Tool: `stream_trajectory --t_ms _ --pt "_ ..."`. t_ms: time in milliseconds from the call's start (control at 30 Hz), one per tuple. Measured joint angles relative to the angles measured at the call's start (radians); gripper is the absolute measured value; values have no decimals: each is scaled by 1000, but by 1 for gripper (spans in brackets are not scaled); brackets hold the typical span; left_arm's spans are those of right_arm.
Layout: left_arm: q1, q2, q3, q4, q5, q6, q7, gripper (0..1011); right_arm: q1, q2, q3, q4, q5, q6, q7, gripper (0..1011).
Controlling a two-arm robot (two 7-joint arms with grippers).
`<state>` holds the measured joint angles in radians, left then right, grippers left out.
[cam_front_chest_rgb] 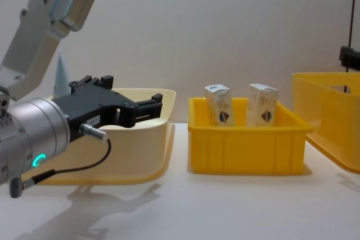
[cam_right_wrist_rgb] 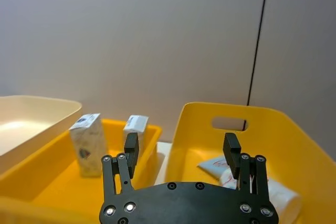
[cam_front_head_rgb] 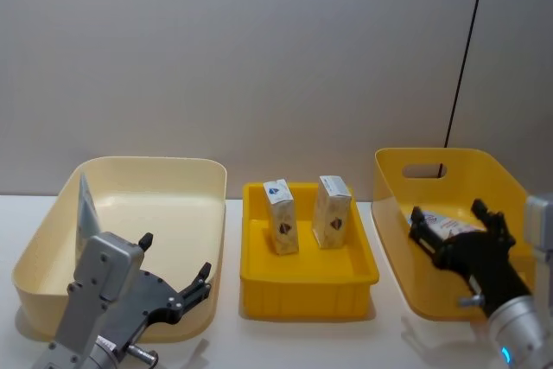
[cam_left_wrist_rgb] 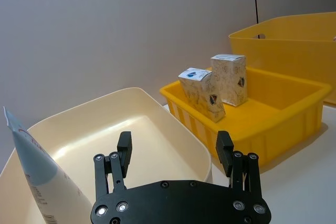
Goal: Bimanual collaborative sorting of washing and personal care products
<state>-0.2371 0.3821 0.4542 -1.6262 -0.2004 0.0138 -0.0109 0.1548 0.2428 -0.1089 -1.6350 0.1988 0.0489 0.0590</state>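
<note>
White table (cam_front_head_rgb: 294, 343), 3 bins, 2 cartons (cam_front_head_rgb: 281, 228), 2 tubes (cam_front_head_rgb: 85, 206)

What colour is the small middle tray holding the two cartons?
Bright yellow tray, best seen in the head view.

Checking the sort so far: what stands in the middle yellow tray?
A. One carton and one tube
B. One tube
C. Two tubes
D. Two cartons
D: two cartons stand upright in the middle tray.
</note>
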Motion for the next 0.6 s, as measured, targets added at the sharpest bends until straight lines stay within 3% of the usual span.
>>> stream_trajectory --t_ms 600 --pt "0 0 0 0 0 0 0 1000 -155 86 -107 -121 81 -14 8 1001"
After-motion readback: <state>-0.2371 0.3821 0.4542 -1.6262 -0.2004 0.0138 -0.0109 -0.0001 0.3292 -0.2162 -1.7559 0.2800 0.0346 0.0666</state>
